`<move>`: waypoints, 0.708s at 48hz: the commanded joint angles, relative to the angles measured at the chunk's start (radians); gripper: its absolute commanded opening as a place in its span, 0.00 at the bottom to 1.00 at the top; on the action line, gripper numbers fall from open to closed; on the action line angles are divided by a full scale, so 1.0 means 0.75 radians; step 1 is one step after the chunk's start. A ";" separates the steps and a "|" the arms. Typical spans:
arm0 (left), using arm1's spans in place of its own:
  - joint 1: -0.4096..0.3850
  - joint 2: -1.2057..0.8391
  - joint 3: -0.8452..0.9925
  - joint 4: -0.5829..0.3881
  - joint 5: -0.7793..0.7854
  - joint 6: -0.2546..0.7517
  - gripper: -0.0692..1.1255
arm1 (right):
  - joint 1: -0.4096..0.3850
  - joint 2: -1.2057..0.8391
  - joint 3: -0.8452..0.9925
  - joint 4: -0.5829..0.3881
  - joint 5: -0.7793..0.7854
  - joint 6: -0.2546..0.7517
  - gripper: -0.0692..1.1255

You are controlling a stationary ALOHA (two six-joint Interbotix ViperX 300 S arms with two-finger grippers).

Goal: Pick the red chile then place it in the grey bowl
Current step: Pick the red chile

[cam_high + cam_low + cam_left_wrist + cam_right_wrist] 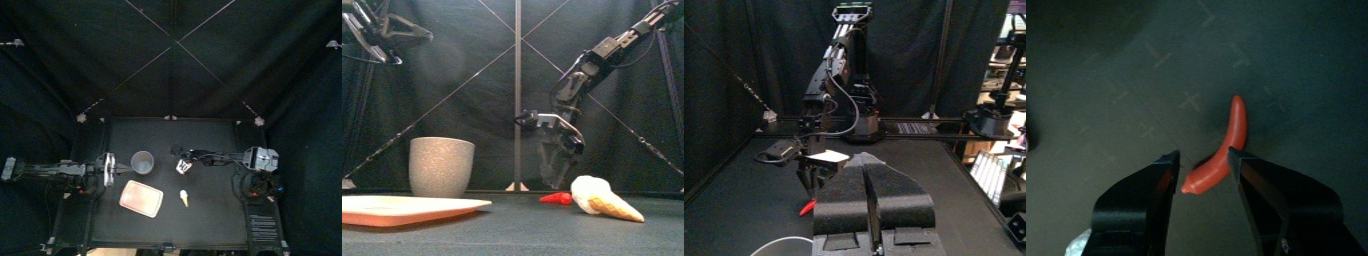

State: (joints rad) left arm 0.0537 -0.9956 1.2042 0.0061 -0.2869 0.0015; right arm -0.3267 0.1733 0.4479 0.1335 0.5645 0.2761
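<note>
Red chile [1235, 125] flat on table, thick end lying below open jaws of right gripper [1205, 157], thin tail running out past tips. Jaws apart, still above chile, not yet clamped; gripper must still come down before closing pinch. Cone-shaped toy [603, 198] just beside gripper, clear of jaws. Grey bowl [441, 166] well apart, toward left arm; pink tray [409, 208] near it. Left gripper [871, 165] beyond bowl, jaws together, empty.
</note>
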 commanded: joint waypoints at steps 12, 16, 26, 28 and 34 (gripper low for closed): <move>0.002 0.004 -0.016 0.002 -0.006 0.002 0.02 | 0.055 0.006 -0.059 -0.440 0.174 0.407 0.74; 0.002 0.004 -0.016 0.002 -0.006 0.002 0.02 | 0.080 0.031 -0.076 -0.434 0.194 0.407 0.74; 0.002 0.004 -0.016 0.002 -0.006 0.002 0.02 | 0.086 0.070 -0.127 -0.397 0.192 0.405 0.74; 0.002 0.004 -0.016 0.002 -0.006 0.002 0.02 | 0.084 0.070 -0.135 -0.401 0.196 0.405 0.74; 0.002 0.004 -0.016 0.004 -0.006 0.002 0.02 | 0.078 0.049 -0.162 -0.413 0.207 0.405 0.74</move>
State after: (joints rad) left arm 0.0537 -0.9956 1.2042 0.0061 -0.2869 0.0000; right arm -0.2623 0.2470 0.3590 -0.1718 0.7179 0.5783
